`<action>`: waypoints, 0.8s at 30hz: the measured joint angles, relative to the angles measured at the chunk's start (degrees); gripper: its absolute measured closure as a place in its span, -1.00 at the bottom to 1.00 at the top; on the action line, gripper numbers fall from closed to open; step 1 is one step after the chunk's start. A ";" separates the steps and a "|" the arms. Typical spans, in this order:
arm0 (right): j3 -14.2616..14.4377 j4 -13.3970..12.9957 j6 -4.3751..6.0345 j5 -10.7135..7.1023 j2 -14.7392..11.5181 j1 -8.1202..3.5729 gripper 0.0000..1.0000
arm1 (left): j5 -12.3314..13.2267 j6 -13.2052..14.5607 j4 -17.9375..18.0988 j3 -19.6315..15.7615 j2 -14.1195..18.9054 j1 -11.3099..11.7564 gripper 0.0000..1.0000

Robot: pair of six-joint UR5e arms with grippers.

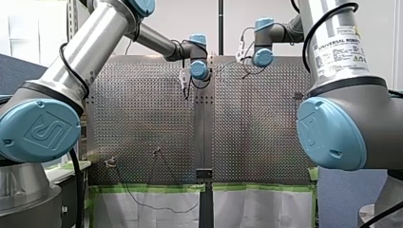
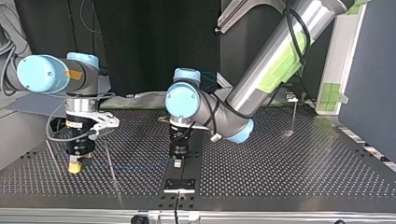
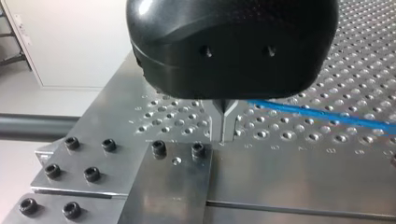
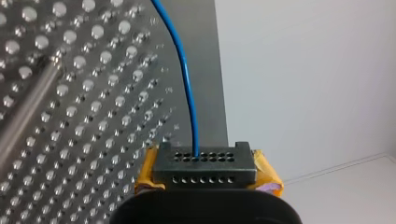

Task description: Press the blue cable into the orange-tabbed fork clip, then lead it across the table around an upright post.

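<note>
right gripper [image 4: 205, 164]: yellow pads closed on the blue cable [image 4: 186, 79], which runs out ahead of it over the perforated table [image 4: 70, 140].
left gripper [image 3: 224, 133]: metal fingers pressed together, tips at the plate. The cable meets them from one side, so I judge it pinched there.
cable: lies low between both grippers.
fork clip: I find no orange tab in any view.
post [image 2: 112, 165]: thin upright rod near the right gripper.
step: seating not yet done, I judge.
technique: hold the span taut and level, centre it over the fork, press straight down, and stay clear of the rod.
</note>
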 joint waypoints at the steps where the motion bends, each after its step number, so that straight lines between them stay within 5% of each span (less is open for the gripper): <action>1: 0.00 0.53 0.01 0.00 -0.02 -0.33 1.00 | 0.05 -0.01 -0.14 0.21 -0.01 -0.13 1.00; 10: 0.00 4.57 0.10 -0.08 -0.12 -2.99 1.00 | 0.17 -0.16 -0.53 1.33 -0.10 -0.89 1.00; 24: 0.05 6.52 1.01 -1.79 -0.07 -7.30 1.00 | 1.19 -1.14 -1.24 2.95 -0.44 -1.38 1.00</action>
